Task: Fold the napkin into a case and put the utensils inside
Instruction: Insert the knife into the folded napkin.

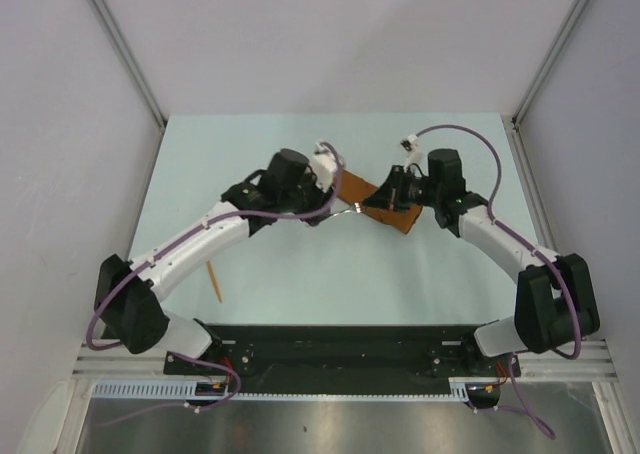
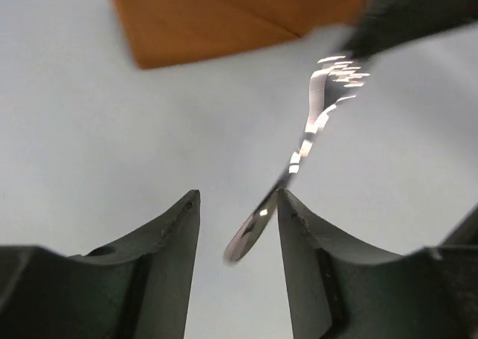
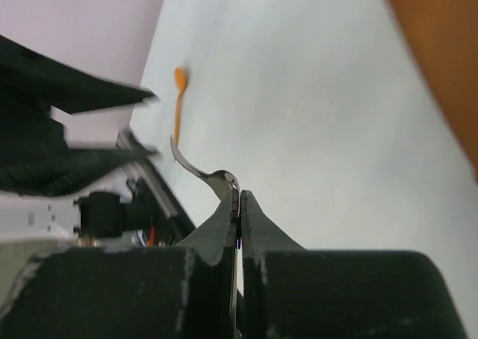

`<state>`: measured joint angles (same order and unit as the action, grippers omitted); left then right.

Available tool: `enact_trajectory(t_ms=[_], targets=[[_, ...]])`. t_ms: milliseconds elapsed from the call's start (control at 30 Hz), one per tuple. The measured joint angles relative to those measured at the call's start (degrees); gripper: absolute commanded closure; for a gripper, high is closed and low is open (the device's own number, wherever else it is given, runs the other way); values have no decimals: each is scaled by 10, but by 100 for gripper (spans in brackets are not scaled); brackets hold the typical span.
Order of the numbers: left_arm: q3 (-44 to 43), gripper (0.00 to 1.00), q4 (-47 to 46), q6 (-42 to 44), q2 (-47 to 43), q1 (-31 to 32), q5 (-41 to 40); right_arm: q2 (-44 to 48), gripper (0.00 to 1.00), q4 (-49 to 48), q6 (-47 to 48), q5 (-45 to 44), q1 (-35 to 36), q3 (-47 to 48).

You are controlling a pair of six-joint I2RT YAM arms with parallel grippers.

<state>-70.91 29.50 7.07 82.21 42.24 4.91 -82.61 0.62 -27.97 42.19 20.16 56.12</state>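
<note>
The rust-orange napkin (image 1: 398, 218) lies folded in layers at the table's middle; it also shows in the left wrist view (image 2: 216, 18) and at the right edge of the right wrist view (image 3: 441, 48). My right gripper (image 1: 378, 202) (image 3: 240, 193) is shut on the head of a silver metal utensil (image 3: 224, 179), held above the table left of the napkin. Its handle (image 2: 258, 223) reaches between the fingers of my open left gripper (image 2: 235, 197) (image 1: 338, 196) and lies against the right finger (image 2: 299, 234). A slim orange utensil (image 1: 213, 282) (image 3: 179, 100) lies on the table at the near left.
The pale table (image 1: 330, 274) is walled by white panels at the left, back and right. The black base rail (image 1: 330, 344) with both arm mounts runs along the near edge.
</note>
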Motion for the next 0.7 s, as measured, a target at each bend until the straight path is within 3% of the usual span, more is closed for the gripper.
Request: enact_trajectory(t_ms=[100, 200, 267, 500, 700], targets=[[1, 62, -55, -87, -1, -85, 5, 35, 100, -38, -63, -57, -49, -68], [1, 94, -114, -181, 20, -148, 8, 54, 100, -61, -117, -125, -87, -120], [-7, 100, -155, -229, 54, -159, 16, 61, 100, -65, -142, -162, -101, -141], [-19, 100, -344, -420, 257, -138, 59, 83, 100, -81, -179, -277, -134, -177], [-20, 100, -464, -523, 344, -122, 58, 81, 100, -99, -171, -308, -165, -189]])
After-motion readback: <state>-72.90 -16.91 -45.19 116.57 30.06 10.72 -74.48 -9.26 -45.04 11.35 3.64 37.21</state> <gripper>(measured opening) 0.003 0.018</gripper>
